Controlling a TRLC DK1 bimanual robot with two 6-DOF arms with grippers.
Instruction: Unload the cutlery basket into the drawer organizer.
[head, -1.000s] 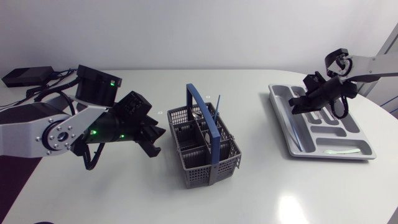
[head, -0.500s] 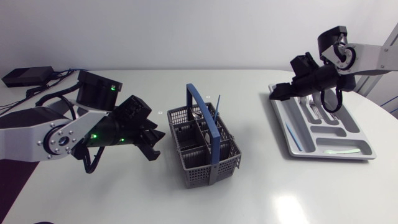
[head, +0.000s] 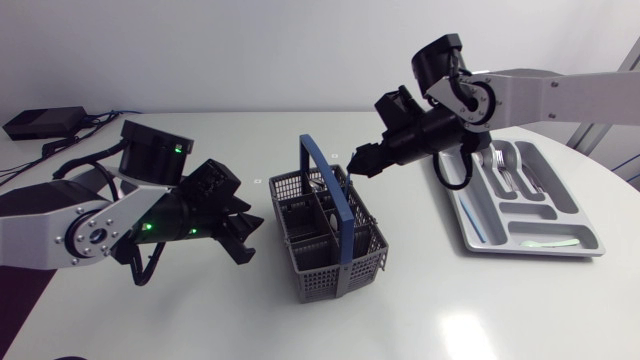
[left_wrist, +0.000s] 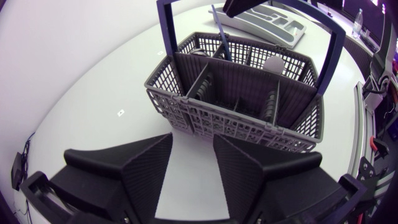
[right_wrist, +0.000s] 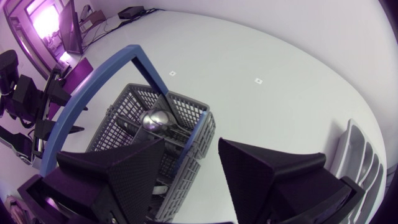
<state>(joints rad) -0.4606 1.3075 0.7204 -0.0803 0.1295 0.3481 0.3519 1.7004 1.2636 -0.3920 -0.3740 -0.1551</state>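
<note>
Basket (head: 320, 275) is set mid-tabletop (head: 480, 300), with a spoon (right_wrist: 155, 119) stood inside. Right claw (head: 362, 162) is held over its far corner, fingers apart, empty. Left claw (head: 245, 235), also parted and empty, is held just beside it. Forks (head: 503, 168) are laid in the organizer (head: 530, 249).

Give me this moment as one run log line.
left pincer: open, beside basket | right pincer: open, empty, over basket | organizer: cutlery inside

Right tool (head: 362, 160) near cutlery basket (head: 316, 280)
</note>
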